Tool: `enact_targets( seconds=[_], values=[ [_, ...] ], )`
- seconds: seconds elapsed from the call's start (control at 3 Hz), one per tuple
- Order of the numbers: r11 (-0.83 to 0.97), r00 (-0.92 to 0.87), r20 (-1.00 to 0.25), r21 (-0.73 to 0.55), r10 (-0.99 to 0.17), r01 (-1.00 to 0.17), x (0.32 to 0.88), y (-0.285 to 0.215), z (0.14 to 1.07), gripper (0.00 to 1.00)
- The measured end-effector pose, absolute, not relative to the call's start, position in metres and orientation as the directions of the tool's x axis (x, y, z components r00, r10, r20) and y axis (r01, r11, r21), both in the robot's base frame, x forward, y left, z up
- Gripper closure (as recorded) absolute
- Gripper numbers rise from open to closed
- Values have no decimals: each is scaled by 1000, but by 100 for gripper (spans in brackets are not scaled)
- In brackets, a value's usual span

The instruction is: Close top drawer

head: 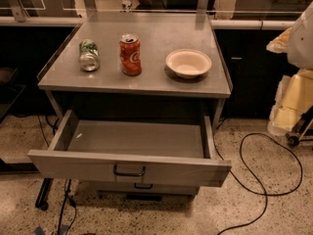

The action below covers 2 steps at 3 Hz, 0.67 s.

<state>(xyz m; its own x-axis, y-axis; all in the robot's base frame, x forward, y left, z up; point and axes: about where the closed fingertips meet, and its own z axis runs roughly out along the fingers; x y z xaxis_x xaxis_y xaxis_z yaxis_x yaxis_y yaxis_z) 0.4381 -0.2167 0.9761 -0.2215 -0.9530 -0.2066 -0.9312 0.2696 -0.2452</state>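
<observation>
The top drawer (73,163) of a grey metal cabinet is pulled far out toward me. Its inside (137,138) is bare. Its flat front panel carries a small dark loop handle (129,171) at the centre. Below it, the front of a lower drawer with its own handle (143,185) sits pushed in. My gripper is in view. It shows with a white rounded part (303,33), perhaps my arm, at the right edge, well away from the drawer.
On the cabinet top (146,84) are a green can (89,55) on its side, an upright orange can (130,55) and a white bowl (188,62). A black cable (264,180) loops on the speckled floor to the right. My gripper's yellowish fingers are at the far right.
</observation>
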Motion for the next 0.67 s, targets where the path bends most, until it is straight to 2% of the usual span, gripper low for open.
enact_targets(
  seconds=[0.33,0.67],
  values=[
    [270,-222,-207,-245,-953,-931,438,-217,976,0],
    [270,-222,-207,-245,-953,-931,438,-217,976,21]
  ],
)
